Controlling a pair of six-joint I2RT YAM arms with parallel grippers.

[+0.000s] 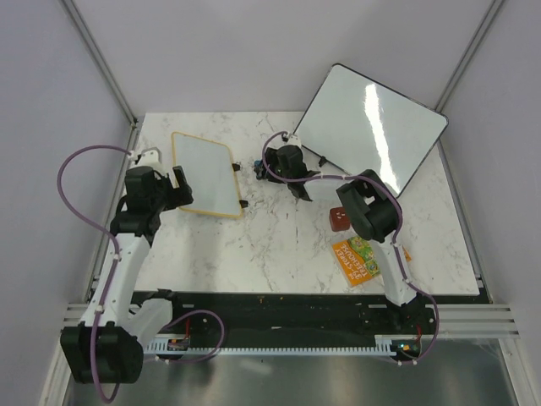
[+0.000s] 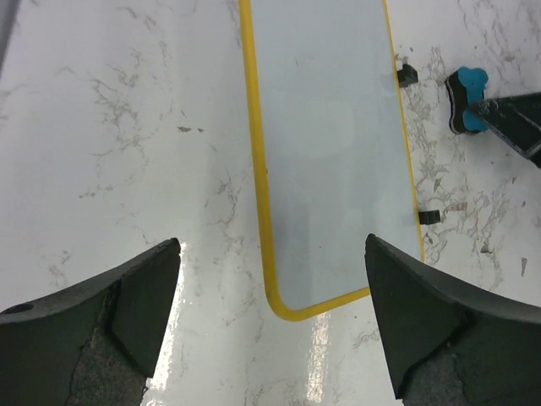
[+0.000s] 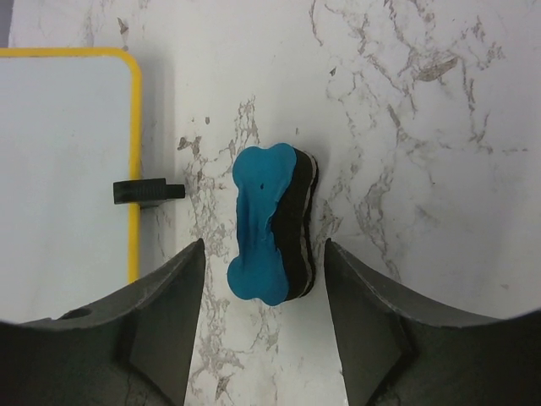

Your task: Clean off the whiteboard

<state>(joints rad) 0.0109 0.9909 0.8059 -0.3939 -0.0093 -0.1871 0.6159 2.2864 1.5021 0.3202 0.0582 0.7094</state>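
Whiteboard [image 1: 203, 173]: small, rectangular, edged by a thin yellow frame with rounded corners; small black feet [image 2: 407, 74] are seen jutting from one long side. It is laid flat on the marble table [image 1: 279, 245], left of centre and slightly skewed. Its surface is seen clean and white.

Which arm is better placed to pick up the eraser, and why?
Right. The right gripper has its open jaws either side of the eraser. The left gripper hovers open above the whiteboard corner, with the eraser well off to its side.
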